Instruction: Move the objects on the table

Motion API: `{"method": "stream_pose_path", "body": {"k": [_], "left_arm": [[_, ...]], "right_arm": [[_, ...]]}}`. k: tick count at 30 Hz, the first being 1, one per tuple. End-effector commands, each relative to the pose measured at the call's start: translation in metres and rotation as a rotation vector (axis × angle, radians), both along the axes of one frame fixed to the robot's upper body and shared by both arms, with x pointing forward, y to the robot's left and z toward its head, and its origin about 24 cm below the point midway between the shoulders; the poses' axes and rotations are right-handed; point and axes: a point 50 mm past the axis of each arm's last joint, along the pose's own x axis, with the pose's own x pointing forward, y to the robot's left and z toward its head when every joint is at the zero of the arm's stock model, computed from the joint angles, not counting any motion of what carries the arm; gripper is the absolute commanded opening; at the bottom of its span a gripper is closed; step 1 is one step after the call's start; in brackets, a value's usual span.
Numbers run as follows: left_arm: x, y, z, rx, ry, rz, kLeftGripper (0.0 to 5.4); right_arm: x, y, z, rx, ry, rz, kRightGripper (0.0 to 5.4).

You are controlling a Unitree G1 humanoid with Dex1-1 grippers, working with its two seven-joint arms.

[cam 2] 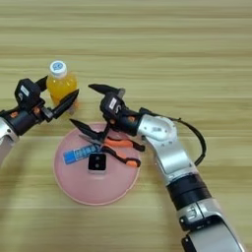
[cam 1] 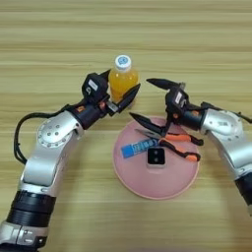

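An orange juice bottle with a white cap is held upright above the table, just behind the pink plate. My left gripper is shut on it, with one finger on its far left side and the other across its near right side. On the plate lie the orange-and-black pliers, a blue tube and a small black square block. My right gripper hovers open over the plate's back edge. Its lower finger is just above the pliers' jaws and it holds nothing.
Both forearms reach in from the lower corners, the left arm and the right arm with its black cable. Wooden table top stretches behind the bottle and in front of the plate.
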Motion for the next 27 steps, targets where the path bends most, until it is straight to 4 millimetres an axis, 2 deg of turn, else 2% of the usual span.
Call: {"method": "stream_pose_path", "body": {"k": [1,15,16,27], "left_arm": [[0.0,-0.005,0.012,-0.024,-0.032,-0.03,3.4],[-0.002,-0.012,0.012,-0.048,-0.013,-0.062,3.4],[-0.002,-0.012,0.012,-0.047,-0.013,-0.062,3.4],[-0.003,-0.012,0.01,-0.044,-0.008,-0.062,3.4]], "right_arm": [[0.003,0.011,0.005,-0.004,-0.027,0.014,5.4],[-0.001,0.038,0.0,-0.01,-0.018,0.073,5.4],[-0.001,0.039,0.001,-0.007,-0.019,0.07,5.18],[0.007,0.042,0.008,0.038,-0.036,-0.006,4.03]]}}
